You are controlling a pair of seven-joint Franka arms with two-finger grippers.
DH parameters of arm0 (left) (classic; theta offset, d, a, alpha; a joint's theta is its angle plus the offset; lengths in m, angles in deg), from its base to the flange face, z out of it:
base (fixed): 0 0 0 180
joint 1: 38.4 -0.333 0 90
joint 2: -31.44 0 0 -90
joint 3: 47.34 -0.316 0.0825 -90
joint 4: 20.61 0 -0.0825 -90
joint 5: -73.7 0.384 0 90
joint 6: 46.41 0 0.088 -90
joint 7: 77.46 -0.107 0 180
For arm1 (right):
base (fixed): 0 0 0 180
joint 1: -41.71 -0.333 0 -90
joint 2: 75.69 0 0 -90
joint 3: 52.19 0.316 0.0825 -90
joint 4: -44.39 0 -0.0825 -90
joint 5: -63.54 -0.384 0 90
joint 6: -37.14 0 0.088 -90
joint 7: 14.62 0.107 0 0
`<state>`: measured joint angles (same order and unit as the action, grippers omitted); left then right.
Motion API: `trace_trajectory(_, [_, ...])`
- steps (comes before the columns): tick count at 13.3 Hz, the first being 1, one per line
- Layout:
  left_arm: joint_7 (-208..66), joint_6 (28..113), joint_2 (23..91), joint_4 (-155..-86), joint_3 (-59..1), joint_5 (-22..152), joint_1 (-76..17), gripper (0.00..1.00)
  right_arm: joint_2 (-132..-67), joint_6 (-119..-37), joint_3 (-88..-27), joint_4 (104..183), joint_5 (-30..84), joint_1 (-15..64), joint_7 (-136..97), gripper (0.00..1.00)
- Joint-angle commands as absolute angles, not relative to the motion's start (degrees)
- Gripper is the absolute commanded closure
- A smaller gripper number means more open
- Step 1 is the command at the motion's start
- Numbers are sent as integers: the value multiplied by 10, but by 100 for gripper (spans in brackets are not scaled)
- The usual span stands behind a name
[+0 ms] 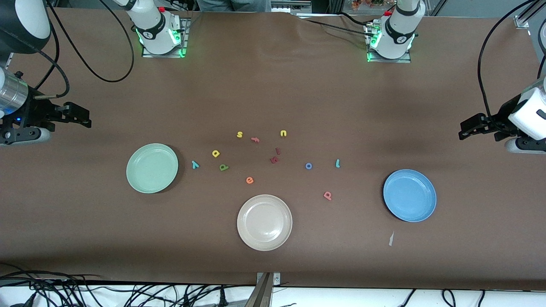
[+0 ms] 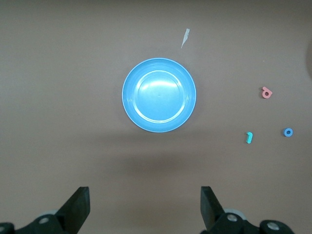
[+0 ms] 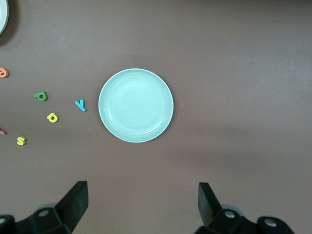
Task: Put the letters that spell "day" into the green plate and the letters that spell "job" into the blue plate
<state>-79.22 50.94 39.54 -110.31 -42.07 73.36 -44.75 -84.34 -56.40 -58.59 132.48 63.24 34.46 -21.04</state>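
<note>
The mint-green plate lies empty toward the right arm's end. Beside it lie the teal "y", yellow "a" and green "d". Toward the left arm's end the blue plate is empty too. The blue "o", teal "j" and pink "b" lie near it. My right gripper hangs open above the table near the green plate. My left gripper hangs open near the blue plate. Neither holds anything.
A beige plate lies between the two plates, nearer the front camera. Other letters lie mid-table: yellow "s", pink "f", yellow "u", orange "e", two dark red ones. A paper scrap lies by the blue plate.
</note>
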Motion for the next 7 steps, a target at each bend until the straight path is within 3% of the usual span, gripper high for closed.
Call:
trace_trajectory(1, [-804, 508, 399, -1092, -421, 748, -449, 0, -840, -562, -584, 1326, 636, 345, -216, 0])
trace_trajectory(7, [-804, 509, 404, -1090, -422, 748, -446, 0, -841, -561, -584, 1326, 636, 345, -216, 0])
